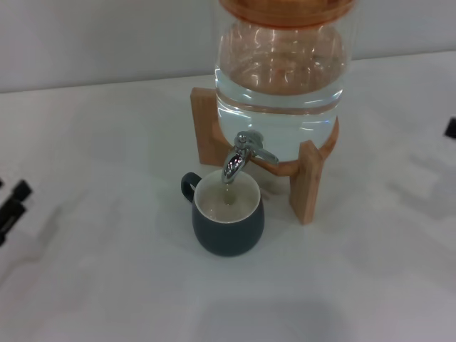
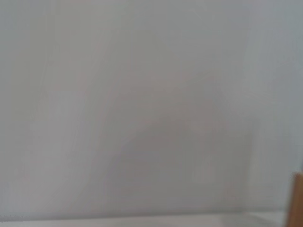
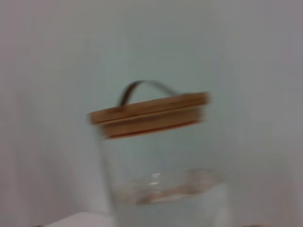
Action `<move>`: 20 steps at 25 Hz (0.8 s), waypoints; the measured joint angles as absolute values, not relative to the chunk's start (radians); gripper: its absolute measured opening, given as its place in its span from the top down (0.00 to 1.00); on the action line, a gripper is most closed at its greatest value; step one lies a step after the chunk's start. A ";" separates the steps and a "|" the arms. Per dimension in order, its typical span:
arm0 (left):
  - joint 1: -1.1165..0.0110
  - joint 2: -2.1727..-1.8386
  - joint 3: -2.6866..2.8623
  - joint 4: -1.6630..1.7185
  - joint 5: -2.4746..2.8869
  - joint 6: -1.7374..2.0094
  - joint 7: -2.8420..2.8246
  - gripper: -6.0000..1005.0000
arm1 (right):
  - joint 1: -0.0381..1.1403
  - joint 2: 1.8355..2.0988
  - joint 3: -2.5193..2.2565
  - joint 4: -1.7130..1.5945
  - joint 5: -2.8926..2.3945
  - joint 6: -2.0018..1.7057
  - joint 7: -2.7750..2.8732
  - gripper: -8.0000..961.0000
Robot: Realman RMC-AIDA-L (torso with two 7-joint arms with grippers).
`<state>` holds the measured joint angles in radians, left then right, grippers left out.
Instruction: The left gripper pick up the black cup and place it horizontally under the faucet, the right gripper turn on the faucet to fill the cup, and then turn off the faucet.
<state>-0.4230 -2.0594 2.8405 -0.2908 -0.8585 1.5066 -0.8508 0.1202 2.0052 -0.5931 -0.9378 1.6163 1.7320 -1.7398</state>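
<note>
The black cup (image 1: 228,214) stands upright on the tabletop (image 1: 107,285), directly under the faucet (image 1: 242,155) spout. Faucet lever points toward the right gripper (image 1: 450,128), nearer arm w/ jaws not visible; left gripper (image 1: 11,206) far, state unclear.

Left hand (image 1: 11,206) at far left edge, low; right hand (image 1: 450,127) barely showing at right edge.

black cup (image 1: 228,219): upright on the white table (image 1: 100,271), handle to far left, directly under the spout
faucet (image 1: 242,155): chrome, above the cup's mouth
left gripper (image 1: 11,206): left edge
right gripper (image 1: 451,128): right edge
</note>
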 joint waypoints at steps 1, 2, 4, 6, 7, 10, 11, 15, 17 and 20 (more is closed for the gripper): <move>-0.416 -2.056 2.841 -0.296 -0.881 1.507 -0.857 0.43 | 0.117 2.006 -0.626 -0.969 1.619 1.734 -1.712 0.15; -0.411 -2.055 2.841 -0.300 -0.892 1.507 -0.860 0.42 | 0.114 2.006 -0.652 -0.993 1.620 1.735 -1.691 0.15; -0.403 -2.054 2.841 -0.308 -0.917 1.506 -0.863 0.42 | 0.108 2.007 -0.710 -1.048 1.621 1.740 -1.643 0.15; -0.393 -2.054 2.840 -0.313 -0.939 1.505 -0.864 0.42 | 0.105 2.007 -0.764 -1.104 1.622 1.740 -1.602 0.15; -0.388 -2.054 2.838 -0.313 -0.950 1.502 -0.864 0.42 | 0.105 2.007 -0.783 -1.124 1.623 1.740 -1.588 0.15; -0.377 -2.054 2.834 -0.314 -0.970 1.498 -0.865 0.42 | 0.102 2.008 -0.827 -1.172 1.623 1.737 -1.549 0.15; -0.374 -2.054 2.834 -0.314 -0.976 1.497 -0.865 0.42 | 0.099 2.008 -0.870 -1.226 1.623 1.724 -1.509 0.15; -0.367 -2.056 2.833 -0.315 -0.991 1.496 -0.866 0.42 | 0.098 2.008 -0.951 -1.301 1.618 1.675 -1.444 0.15; -0.365 -2.057 2.833 -0.315 -0.993 1.495 -0.866 0.42 | 0.097 2.008 -0.999 -1.341 1.608 1.644 -1.408 0.15; -0.359 -2.058 2.832 -0.315 -1.005 1.489 -0.864 0.42 | 0.098 2.008 -1.055 -1.380 1.592 1.611 -1.371 0.15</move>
